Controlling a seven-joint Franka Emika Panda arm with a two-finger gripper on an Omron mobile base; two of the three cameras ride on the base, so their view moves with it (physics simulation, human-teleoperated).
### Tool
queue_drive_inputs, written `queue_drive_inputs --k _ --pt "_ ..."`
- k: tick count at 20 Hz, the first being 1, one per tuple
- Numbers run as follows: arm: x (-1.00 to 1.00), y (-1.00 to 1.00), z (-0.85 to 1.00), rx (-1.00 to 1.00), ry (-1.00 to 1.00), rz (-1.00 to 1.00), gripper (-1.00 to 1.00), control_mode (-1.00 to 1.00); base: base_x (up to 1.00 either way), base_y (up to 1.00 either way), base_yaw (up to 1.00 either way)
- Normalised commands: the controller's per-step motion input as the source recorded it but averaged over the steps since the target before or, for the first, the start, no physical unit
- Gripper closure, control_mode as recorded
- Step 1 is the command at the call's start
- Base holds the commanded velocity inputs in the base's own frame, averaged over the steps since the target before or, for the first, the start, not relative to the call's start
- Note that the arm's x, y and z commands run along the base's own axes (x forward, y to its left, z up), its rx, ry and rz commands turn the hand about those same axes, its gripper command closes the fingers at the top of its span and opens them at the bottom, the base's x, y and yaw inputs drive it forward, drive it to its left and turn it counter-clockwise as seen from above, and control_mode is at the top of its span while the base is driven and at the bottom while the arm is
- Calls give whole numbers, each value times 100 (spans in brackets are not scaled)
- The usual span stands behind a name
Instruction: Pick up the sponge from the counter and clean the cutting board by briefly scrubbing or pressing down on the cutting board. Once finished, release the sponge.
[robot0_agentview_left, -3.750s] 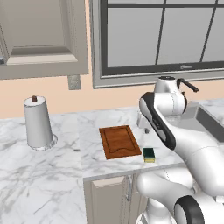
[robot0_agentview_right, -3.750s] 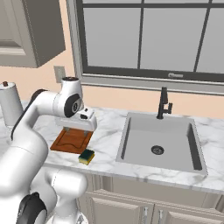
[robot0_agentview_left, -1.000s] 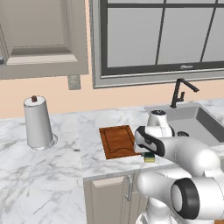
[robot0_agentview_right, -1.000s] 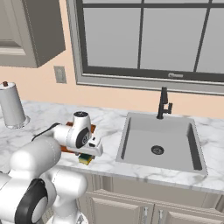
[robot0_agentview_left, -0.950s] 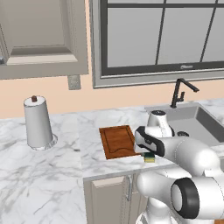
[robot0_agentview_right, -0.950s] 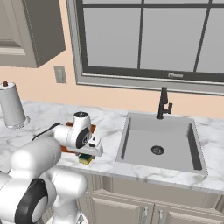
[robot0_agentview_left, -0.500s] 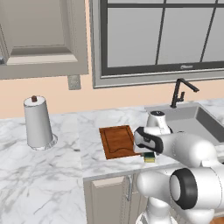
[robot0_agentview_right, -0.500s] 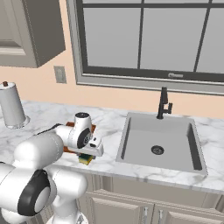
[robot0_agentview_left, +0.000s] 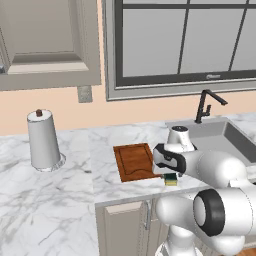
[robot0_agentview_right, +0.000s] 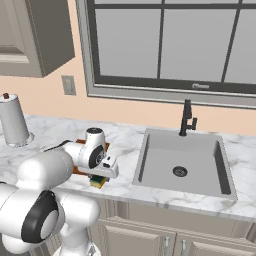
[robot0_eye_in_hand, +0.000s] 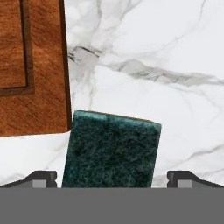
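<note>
Hand view looks straight down on the small rectangular sponge (robot0_eye_in_hand: 111, 151) with its dark green scrubbing face up, lying flat on the white, grey-veined marble tabletop (robot0_eye_in_hand: 153, 52). The two dark fingers (robot0_eye_in_hand: 43, 178) stand as wide apart as they go, one tip on each side of the sponge with a gap to spare, and they hold nothing. That spread looks chosen so the sponge's width fits between them before a squeeze.

A corner of the flat reddish-brown wooden cutting board (robot0_eye_in_hand: 30, 65), with a groove around its rim, lies just beside the sponge; whether the two touch I cannot tell. Keeping the sponge so near the board should make the carry over to it short.

From the left base view the sponge (robot0_agentview_left: 171, 179) shows its yellow body at the near right corner of the board (robot0_agentview_left: 135, 161), close to the tabletop's front edge, with the white arm bent low over it. From the right base view the sponge (robot0_agentview_right: 98, 182) sits under the wrist, left of the sink (robot0_agentview_right: 182, 162). My judgement: the grasp is lined up but not yet made.
</note>
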Motion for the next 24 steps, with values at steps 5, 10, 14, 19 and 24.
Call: queue_drive_inputs --k 5,10,14,19,24 --pt "-1 0 0 0 0 0 -100 -100 0 0 0" --pt "0 0 -1 0 0 0 -100 -100 0 0 0" --pt "0 0 -1 0 0 0 -100 -100 0 0 0" --pt "0 0 -4 0 0 0 -100 -100 0 0 0" --pt "0 0 -5 0 0 0 -100 -100 0 0 0"
